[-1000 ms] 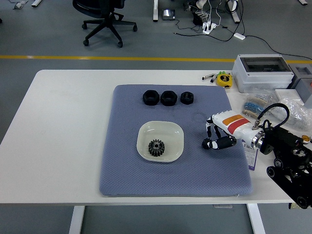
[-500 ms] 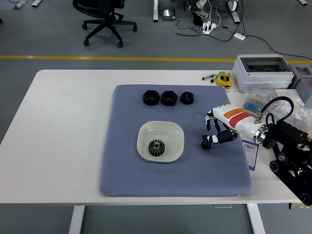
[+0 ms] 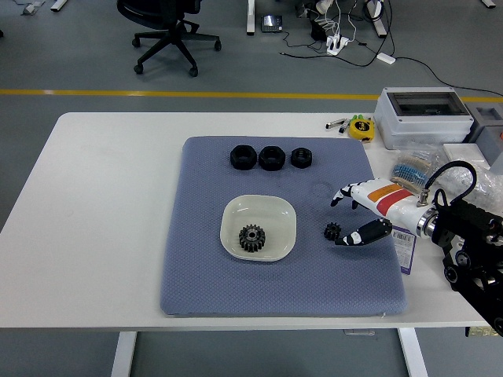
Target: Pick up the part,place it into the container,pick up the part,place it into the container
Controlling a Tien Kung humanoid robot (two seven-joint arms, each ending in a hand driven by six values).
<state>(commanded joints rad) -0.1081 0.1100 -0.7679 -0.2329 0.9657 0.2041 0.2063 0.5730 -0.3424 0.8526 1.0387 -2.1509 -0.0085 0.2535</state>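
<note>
Small black gear (image 3: 332, 230) lies on the blue-grey mat (image 3: 236, 290), right of the dish and just left of the right robot hand (image 3: 357, 214); whether the thumb tip touches it cannot be told. Head view: the right robot hand comes in from the right edge, fingers (image 3: 339, 195) spread apart and holding nothing, thumb low beside the small gear. White dish (image 3: 233, 212) sits near the mat's centre with a larger dark gear (image 3: 252, 237) inside it, lying flat. Three black nut-like parts (image 3: 270, 157) stand in a row along the mat's far edge, well apart from the dish. Mat rests on the white desk (image 3: 102, 204). At the desk's right far corner: a grey box (image 3: 423, 114), a yellow tape measure (image 3: 361, 128), and bagged items (image 3: 413, 163). Left arm is not visible.
</note>
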